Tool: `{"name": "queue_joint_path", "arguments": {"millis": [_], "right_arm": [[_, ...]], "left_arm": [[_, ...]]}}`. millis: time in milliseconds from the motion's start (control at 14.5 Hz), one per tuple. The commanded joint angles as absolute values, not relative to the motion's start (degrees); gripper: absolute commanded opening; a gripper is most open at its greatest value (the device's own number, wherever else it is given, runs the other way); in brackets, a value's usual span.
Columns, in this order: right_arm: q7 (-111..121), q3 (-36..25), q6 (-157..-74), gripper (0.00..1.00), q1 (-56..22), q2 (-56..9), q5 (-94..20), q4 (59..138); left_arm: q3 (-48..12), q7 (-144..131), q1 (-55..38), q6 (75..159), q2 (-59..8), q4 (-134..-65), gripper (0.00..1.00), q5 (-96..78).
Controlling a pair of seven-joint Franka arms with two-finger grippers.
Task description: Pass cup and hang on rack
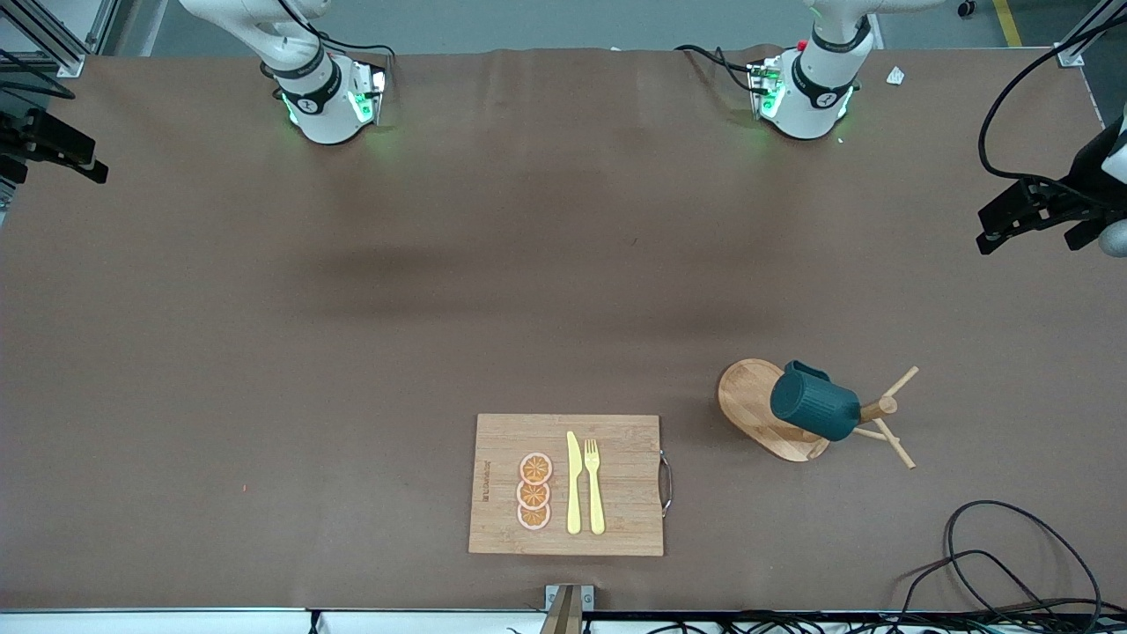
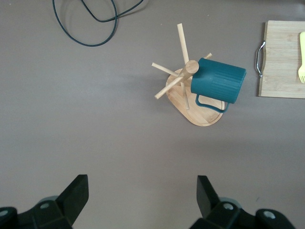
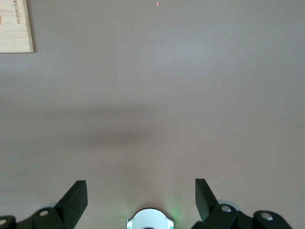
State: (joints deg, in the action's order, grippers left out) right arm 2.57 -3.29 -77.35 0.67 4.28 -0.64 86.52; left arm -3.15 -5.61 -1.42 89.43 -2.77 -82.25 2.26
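The dark teal ribbed cup (image 1: 814,405) hangs tilted on the wooden rack (image 1: 748,396), which stands toward the left arm's end of the table, near the front camera. The left wrist view looks down on the cup (image 2: 219,81) and the rack (image 2: 205,114), with the cup's handle by a peg over the oval base. My left gripper (image 2: 143,195) is open and empty, high over bare table well short of the rack. My right gripper (image 3: 141,195) is open and empty too, high over bare table by its own base (image 3: 150,220). Both grippers show in the front view.
A wooden cutting board (image 1: 493,440) lies near the front edge with a yellow knife (image 1: 573,484), a yellow fork (image 1: 595,484) and orange slices (image 1: 534,491) on it. Black cables (image 1: 1012,563) loop at the corner near the rack. Black grippers overhang the table's ends.
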Motion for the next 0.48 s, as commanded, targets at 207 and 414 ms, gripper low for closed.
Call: {"name": "queue_joint_path", "arguments": {"millis": [207,414], "right_arm": [[3.34,-2.64,-77.34,1.0,1.76,5.8,-0.18,87.89],[3.34,-2.64,-77.34,1.0,1.76,5.8,-0.18,87.89]], "left_arm": [[-2.46,-4.92,-1.76,87.54,-1.32,-81.91,1.0,2.11],[-2.29,-6.06,-1.76,87.02,-0.61,-82.09,1.0,1.41]]}}
